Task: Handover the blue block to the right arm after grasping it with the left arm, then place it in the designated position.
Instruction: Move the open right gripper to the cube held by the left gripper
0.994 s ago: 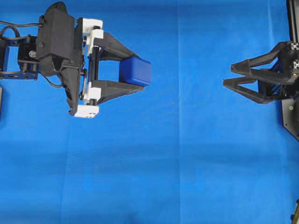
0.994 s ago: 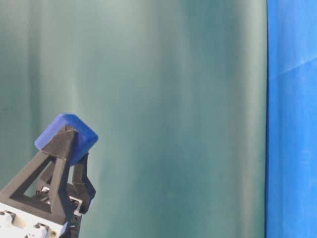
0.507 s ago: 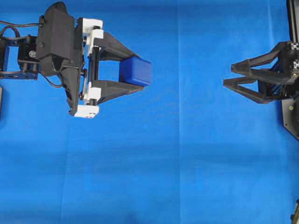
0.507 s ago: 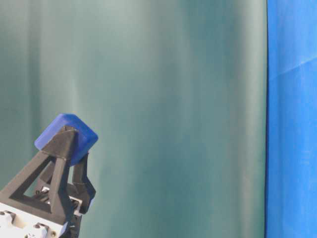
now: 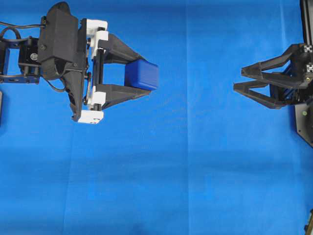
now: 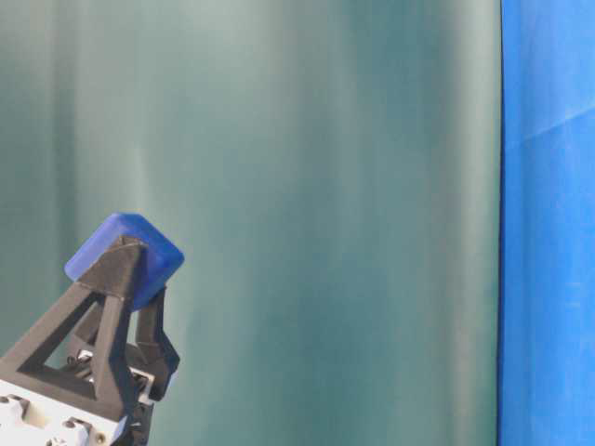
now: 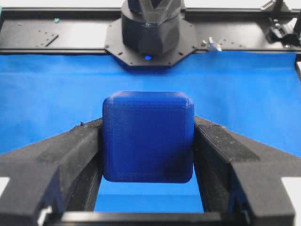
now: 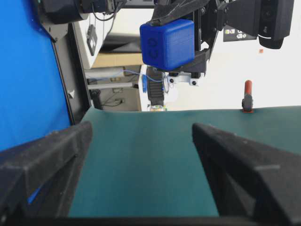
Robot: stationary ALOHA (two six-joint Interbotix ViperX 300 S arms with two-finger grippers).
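The blue block (image 5: pixel 142 75) is a dark-blue cube with rounded edges, held off the blue cloth (image 5: pixel 186 171). My left gripper (image 5: pixel 145 76), with white brackets at its finger bases, is shut on it at upper left, its tips pointing right. The left wrist view shows the block (image 7: pixel 148 143) pinched on both sides by the black fingers (image 7: pixel 70 150). At table level the block (image 6: pixel 124 257) sits at the fingertips, raised. My right gripper (image 5: pixel 238 80) stands open at the right, tips pointing left, well apart from the block. From the right wrist, the block (image 8: pixel 168 43) is ahead and above the empty gripper (image 8: pixel 141 129).
The blue cloth covers the whole table. A dark green backdrop (image 6: pixel 325 186) fills the table-level view. The right arm's black base (image 7: pixel 150 28) and a black frame rail (image 7: pixel 56 33) lie beyond the cloth's far edge. Black hardware (image 5: pixel 304 122) lines the right border.
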